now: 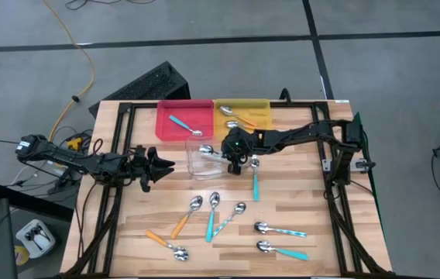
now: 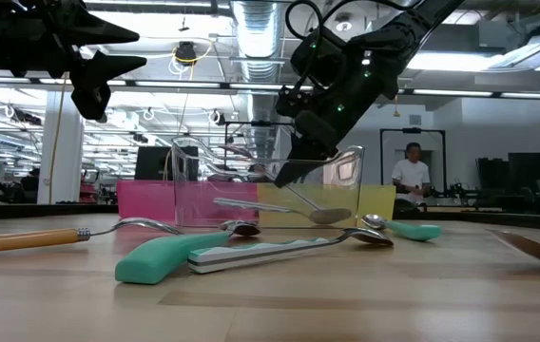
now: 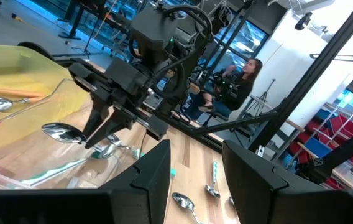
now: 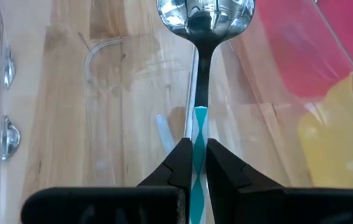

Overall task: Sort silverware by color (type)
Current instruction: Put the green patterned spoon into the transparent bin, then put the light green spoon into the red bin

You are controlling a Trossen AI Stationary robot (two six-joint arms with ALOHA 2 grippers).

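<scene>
High view: right gripper [image 1: 233,159] clenched on a teal-handled spoon [image 4: 202,37] over the clear tray [image 1: 194,160].
Thin handle may slip, missing it; left gripper [image 1: 160,163] released.

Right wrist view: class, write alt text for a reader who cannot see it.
The right gripper pinches the striped teal-and-white handle of a spoon, holding its shiny bowl over the clear tray on the wooden table. Red tray and yellow tray lie beyond.
</scene>
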